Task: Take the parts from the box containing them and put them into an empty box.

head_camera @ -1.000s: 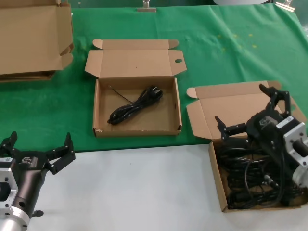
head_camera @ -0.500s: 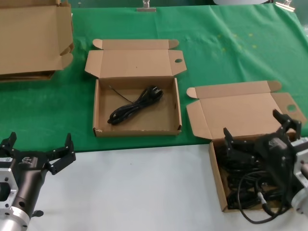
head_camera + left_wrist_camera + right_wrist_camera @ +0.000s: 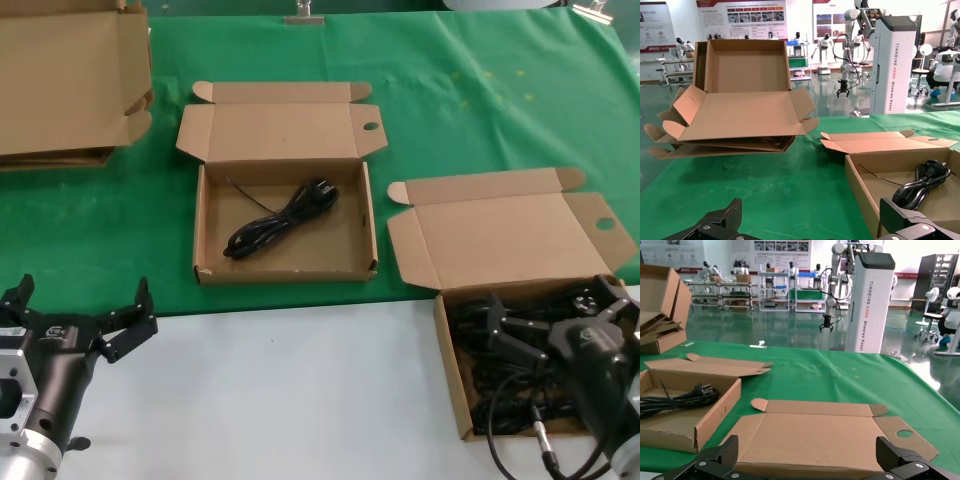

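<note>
The box containing them (image 3: pixel 452 375) sits at the table's (image 3: pixel 300 390) near right edge, full of black cables (image 3: pixel 500 385). The right end effector (image 3: pixel 555 320) hovers above it, fingers spread wide. Left of it, farther back, lies the second box (image 3: pixel 285 262) holding one cable (image 3: pixel 280 222). The left end effector (image 3: pixel 80 318) hovers released, far left.

Right gripper (image 3: pixel 555 320) hangs low at the near right, fingers spread wide; left gripper (image 3: pixel 80 312) parked near left, fingers spread
</note>
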